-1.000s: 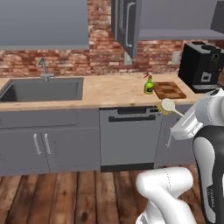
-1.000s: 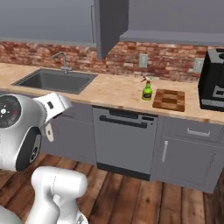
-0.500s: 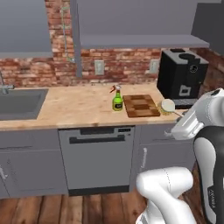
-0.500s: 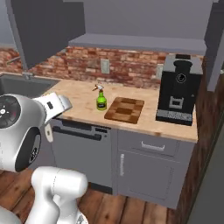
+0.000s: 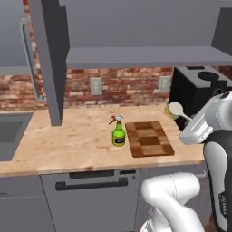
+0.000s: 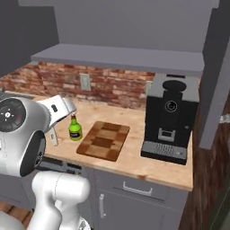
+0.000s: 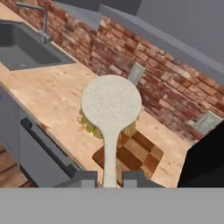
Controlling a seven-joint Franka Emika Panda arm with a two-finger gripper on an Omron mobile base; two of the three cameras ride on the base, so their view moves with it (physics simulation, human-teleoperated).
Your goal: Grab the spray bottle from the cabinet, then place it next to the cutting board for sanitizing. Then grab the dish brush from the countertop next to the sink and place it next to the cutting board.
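Note:
My gripper [image 7: 109,179] is shut on the pale handle of the dish brush [image 7: 111,103], whose round cream head with yellowish bristles is held up above the countertop [image 5: 77,145]. From the left base the dish brush [image 5: 176,109] hangs in the air just right of the cutting board [image 5: 148,138], with the gripper [image 5: 190,121] to its right. The lime-green spray bottle [image 5: 118,133] stands upright on the counter against the board's left edge. It also shows as the spray bottle [image 6: 75,129] beside the cutting board [image 6: 103,140]. The checkered cutting board [image 7: 131,155] lies below the brush head.
The wall cabinet [image 5: 136,56] hangs above the counter with its door [image 5: 50,59] swung open. A black coffee machine [image 6: 173,119] stands right of the board. The sink [image 7: 22,48] and faucet [image 7: 41,19] lie far left. A dishwasher front [image 5: 90,199] sits below the counter.
The base has driven right along the counter, so the sink slid off to the left and the board and bottle came closer. The brush stays gripped.

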